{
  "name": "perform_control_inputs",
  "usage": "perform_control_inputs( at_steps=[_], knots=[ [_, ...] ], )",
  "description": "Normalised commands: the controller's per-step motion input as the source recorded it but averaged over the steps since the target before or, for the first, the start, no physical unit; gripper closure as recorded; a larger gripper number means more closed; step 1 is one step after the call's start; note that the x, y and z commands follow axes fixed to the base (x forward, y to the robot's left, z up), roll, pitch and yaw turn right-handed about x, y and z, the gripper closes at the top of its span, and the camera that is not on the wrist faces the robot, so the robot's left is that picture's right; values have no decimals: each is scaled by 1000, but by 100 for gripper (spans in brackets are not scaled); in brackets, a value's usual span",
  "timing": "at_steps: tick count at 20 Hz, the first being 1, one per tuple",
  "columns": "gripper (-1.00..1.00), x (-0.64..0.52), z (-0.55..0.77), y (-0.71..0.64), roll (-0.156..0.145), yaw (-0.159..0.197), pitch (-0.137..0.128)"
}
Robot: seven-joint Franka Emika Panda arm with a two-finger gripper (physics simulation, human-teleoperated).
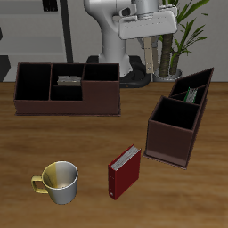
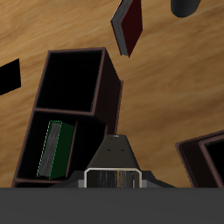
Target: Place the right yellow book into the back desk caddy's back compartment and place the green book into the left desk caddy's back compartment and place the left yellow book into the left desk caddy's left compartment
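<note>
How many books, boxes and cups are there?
Books: 4 (red book, green book, yellow book in the back box, held yellow book)
Boxes: 2 (back box, side box)
Cups: 1 (cup)
Total: 7

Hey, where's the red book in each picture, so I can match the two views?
Exterior view: the red book lies on the table near the front edge, between the mug and the left caddy.
Wrist view: the red book lies on bare wood just past the caddy's tall end bin.
Shared landmark: that tall end bin, nearest the book in both.
</note>
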Motion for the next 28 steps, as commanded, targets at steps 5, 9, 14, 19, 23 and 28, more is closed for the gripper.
perform_control_inputs(
  at_steps=[5, 9, 14, 19, 23, 28],
  knots=[
    [100, -167, -98, 282, 17, -69, 39],
    [100, -215, -300, 213, 25, -26, 8],
    [100, -283, -414, 200, 48, 3, -19],
    [100, 172, -453, 194, 36, -48, 97],
    [100, -12, -304, 171, 30, -11, 41],
    [100, -72, -13, 152, 25, -19, 11]
  ],
)
